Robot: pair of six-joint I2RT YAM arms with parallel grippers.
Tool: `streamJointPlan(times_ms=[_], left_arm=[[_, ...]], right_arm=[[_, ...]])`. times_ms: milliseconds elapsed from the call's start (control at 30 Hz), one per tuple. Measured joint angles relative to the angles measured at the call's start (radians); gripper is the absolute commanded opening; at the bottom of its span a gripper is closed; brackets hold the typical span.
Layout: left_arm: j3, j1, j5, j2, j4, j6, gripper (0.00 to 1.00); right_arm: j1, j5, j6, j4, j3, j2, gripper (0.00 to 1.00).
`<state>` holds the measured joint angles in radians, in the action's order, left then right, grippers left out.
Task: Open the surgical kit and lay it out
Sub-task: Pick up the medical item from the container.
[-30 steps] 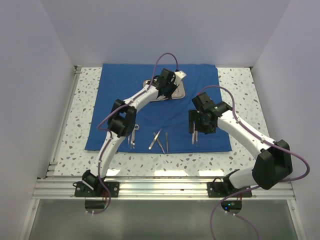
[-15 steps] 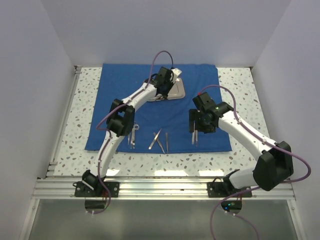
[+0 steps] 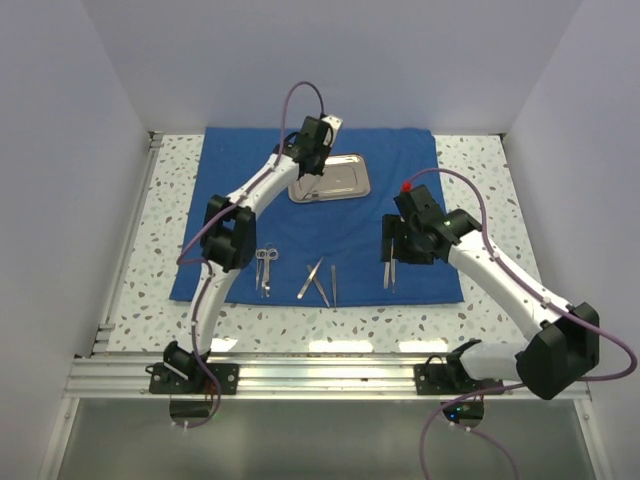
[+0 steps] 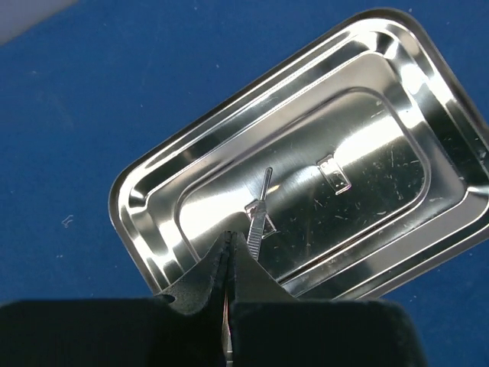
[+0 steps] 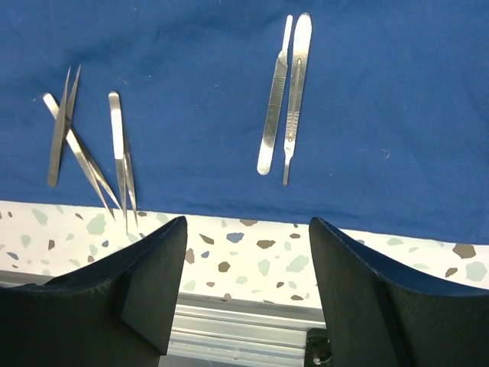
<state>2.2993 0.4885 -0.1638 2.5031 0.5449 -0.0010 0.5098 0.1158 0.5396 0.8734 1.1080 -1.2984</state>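
The royal-blue drape (image 3: 230,215) lies spread flat on the table. The shiny steel tray (image 3: 340,180) sits on its far middle and fills the left wrist view (image 4: 367,138). My left gripper (image 3: 308,160) hangs over the tray's left end, shut (image 4: 228,238) and empty above a thin ridged steel instrument (image 4: 260,222) that lies in the tray. My right gripper (image 3: 389,262) is open and empty (image 5: 248,222) above two flat steel handles (image 5: 286,92) near the drape's front edge. Ring-handled forceps (image 3: 265,266) and tweezers (image 3: 313,280) lie in a row to the left.
The drape's front edge meets speckled table (image 5: 260,260) just below the right fingers, with the aluminium rail (image 3: 320,378) beyond. More tweezers (image 5: 118,145) lie left of the handles. White walls close in on three sides.
My left gripper has moved from over the tray's middle up and to the left, to its left end, uncovering the tray. The right arm has shifted only slightly.
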Motion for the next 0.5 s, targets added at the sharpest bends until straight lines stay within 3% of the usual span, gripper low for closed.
streamJointPlan(times_ms=[100,167,233,500], left_arm=[[0.001,-0.003,-0.001,-0.040,0.007,-0.015,0.00],[0.005,-0.003,0.002,-0.063,0.019,-0.016,0.20],[0.002,-0.003,0.008,-0.079,0.022,-0.020,0.34],[-0.217,-0.005,0.041,-0.106,0.030,-0.019,0.34]], right_arm=[[0.000,0.000,0.004,-0.003,-0.004,0.031,0.69],[0.000,0.000,0.006,-0.008,-0.009,0.051,0.69],[0.000,0.000,0.008,-0.007,-0.019,0.072,0.69],[0.000,0.000,0.010,-0.002,-0.032,0.097,0.69]])
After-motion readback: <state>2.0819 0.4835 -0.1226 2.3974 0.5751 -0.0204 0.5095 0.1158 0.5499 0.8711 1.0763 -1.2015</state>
